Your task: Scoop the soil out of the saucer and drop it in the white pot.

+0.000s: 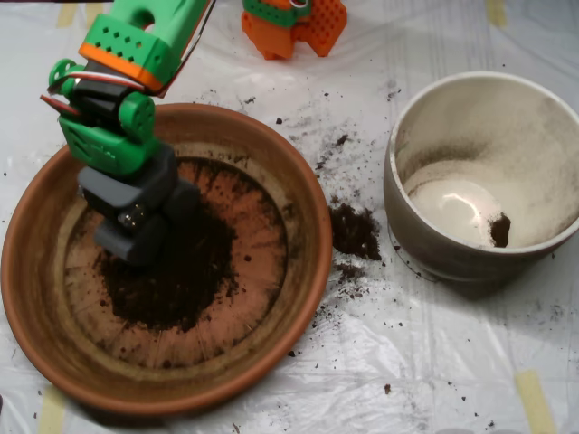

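The terracotta saucer (271, 172) fills the left half of the overhead view. A patch of dark soil (181, 271) lies on its stained bottom, left of centre. My grey scoop (136, 221) hangs from the green and orange arm over the saucer's left part, its tip at the upper left edge of the soil patch. The white pot (425, 244) stands to the right, apart from the saucer. A small clump of soil (499, 230) rests on the pot's pale bottom.
Spilled soil (353, 231) lies on the white plastic sheet between saucer and pot, with crumbs scattered around. An orange part (294, 27) stands at the top edge. Yellow tape strips (534, 402) hold the sheet down.
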`<action>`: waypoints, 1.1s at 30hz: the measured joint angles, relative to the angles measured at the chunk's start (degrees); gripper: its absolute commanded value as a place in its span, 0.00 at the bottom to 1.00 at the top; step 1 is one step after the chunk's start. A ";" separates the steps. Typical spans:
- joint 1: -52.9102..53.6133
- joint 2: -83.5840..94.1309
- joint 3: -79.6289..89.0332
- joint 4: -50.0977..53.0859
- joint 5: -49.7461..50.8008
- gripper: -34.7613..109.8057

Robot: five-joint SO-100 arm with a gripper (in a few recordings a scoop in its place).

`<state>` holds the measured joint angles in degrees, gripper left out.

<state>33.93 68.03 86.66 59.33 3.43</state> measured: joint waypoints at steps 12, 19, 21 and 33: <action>-5.54 21.27 29.09 -21.18 -9.32 0.24; -6.24 34.37 37.97 -26.72 -10.02 0.24; -6.94 38.14 38.23 -26.02 -10.02 0.24; -15.38 55.11 36.39 -14.24 -9.76 0.24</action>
<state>18.54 123.13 123.05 45.09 -6.33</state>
